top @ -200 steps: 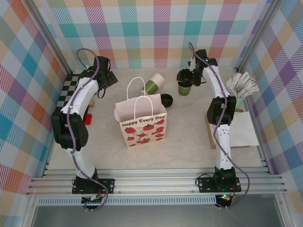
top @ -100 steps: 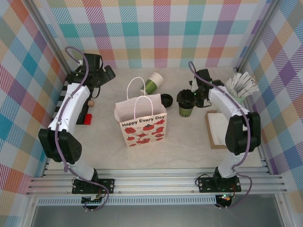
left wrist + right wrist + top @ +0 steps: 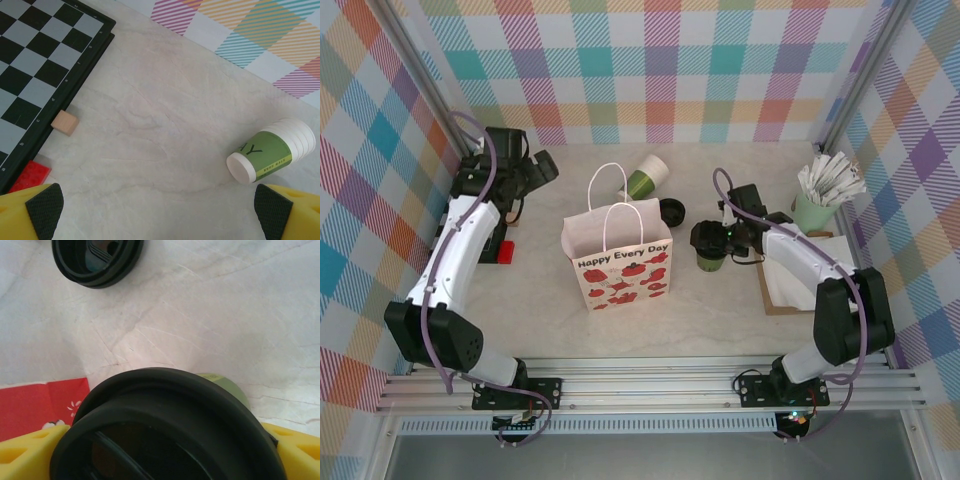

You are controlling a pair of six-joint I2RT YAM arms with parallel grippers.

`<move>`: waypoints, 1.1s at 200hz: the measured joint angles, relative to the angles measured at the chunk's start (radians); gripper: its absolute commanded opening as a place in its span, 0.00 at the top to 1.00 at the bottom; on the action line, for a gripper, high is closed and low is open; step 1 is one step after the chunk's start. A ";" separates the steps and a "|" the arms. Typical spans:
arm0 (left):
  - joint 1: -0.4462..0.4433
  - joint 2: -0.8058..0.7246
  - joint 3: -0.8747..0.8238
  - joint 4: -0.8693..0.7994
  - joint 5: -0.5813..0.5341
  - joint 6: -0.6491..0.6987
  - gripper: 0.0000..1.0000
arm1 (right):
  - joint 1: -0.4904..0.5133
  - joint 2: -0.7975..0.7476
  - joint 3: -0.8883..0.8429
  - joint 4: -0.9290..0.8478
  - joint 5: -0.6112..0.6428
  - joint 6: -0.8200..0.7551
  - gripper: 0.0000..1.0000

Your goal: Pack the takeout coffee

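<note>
Takeout coffee (image 3: 708, 246) is between right jaws, grip unclear, elbow folded; left jaws gape, arm outstretched.

1. Takeout coffee (image 3: 710, 247): small green paper cup w/ round black plastic lid, lid seated on top.
2. Pose: upright.
3. Loc: on pale table (image 3: 700, 310), right of centre, near the paper gift bag (image 3: 617, 262) on its right side, not touching; much shorter than bag.
4. Right wrist view: lid (image 3: 160, 425) up close, raised rim, sunken centre; sliver of green wall past its far edge.

Bare tabletop (image 3: 720, 315) between bag (image 3: 617, 265) and cup (image 3: 709, 258)
</note>
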 measured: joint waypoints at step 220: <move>0.000 -0.026 -0.101 0.008 -0.032 0.003 0.00 | 0.060 0.120 0.246 -0.406 0.211 -0.158 0.00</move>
